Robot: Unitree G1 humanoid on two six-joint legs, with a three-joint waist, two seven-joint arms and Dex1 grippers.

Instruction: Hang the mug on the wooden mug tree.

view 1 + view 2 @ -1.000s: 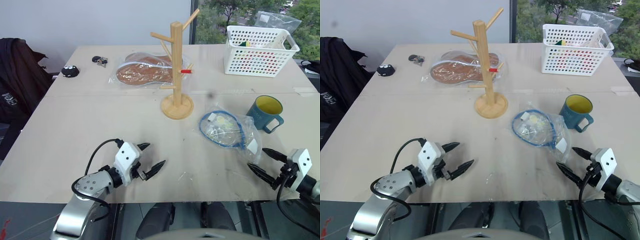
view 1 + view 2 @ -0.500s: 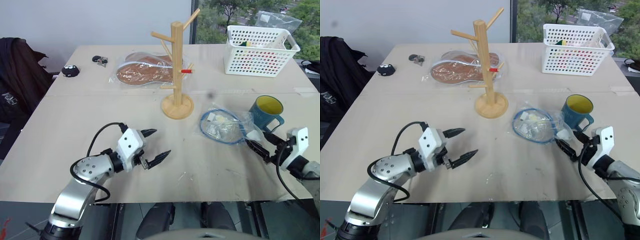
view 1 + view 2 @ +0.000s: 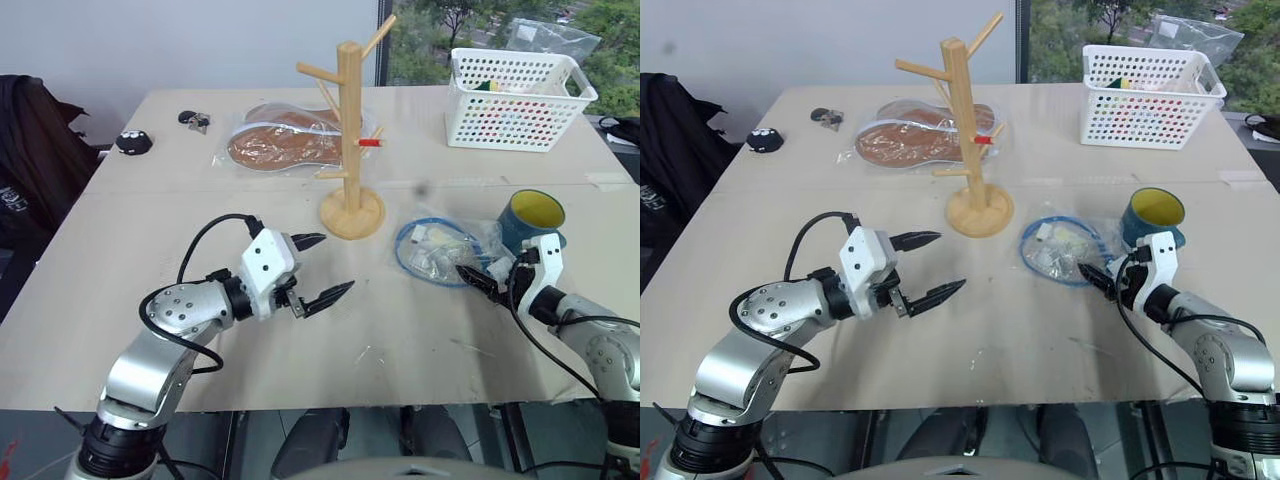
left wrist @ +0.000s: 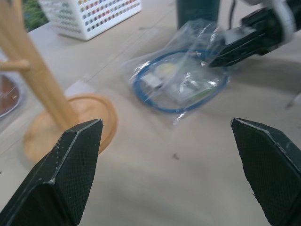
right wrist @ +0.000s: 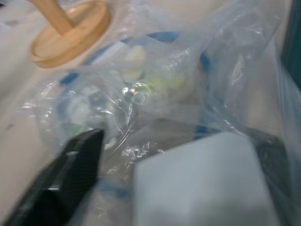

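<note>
The teal mug (image 3: 533, 217) with its yellow inside stands upright at the table's right; its handle is hidden behind my right gripper. The wooden mug tree (image 3: 349, 120) stands mid-table on its round base (image 3: 352, 216), one peg red-tipped. My right gripper (image 3: 495, 271) lies low just in front of the mug, pointing left over a clear plastic bag (image 3: 442, 250). Its fingers (image 5: 66, 179) stand apart, with the bag's corner and a white label (image 5: 197, 183) between them. My left gripper (image 3: 336, 265) hovers open and empty above the table in front of the tree's base.
The bag holds a blue coiled cable. A white perforated basket (image 3: 520, 98) stands at the back right. Bagged brown insoles (image 3: 283, 146) lie behind the tree. Keys (image 3: 193, 120) and a small black object (image 3: 133, 143) lie at the back left. A dark jacket (image 3: 30, 150) hangs beyond the left edge.
My right gripper has moved forward and left from the table's front edge to the bag beside the mug, and its fingers are still open. My left gripper has risen and edged toward the tree.
</note>
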